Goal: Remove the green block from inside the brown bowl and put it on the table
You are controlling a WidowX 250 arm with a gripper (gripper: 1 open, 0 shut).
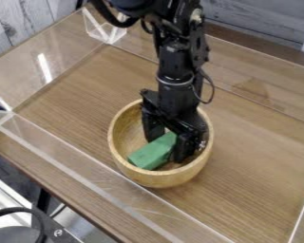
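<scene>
1. In the middle of the wood-grain tabletop [79,87] sits the round tan wooden bowl [119,150], thick walls and all
2. Inside it there's the bright green block [151,153], lying at a slant on the bowl's floor, over toward the side nearest the camera
3. The black robot arm [178,52] comes down from the top of the view, and its gripper [171,129] is right down in the bowl
4. Jaws look spread wide to me, with the green block low between or just beside them, can't really tell if they're touching it
5. One end of the block is partly hidden by the black gripper parts, so no clue how that bit sits
6. Clear acrylic edging [85,169] runs along the table's near left side, pretty close to the bowl
7. Down in the bottom left corner you get some black cable [18,211], off past the edge of the tabletop, plus grey planks [28,19] up in the top left
</scene>
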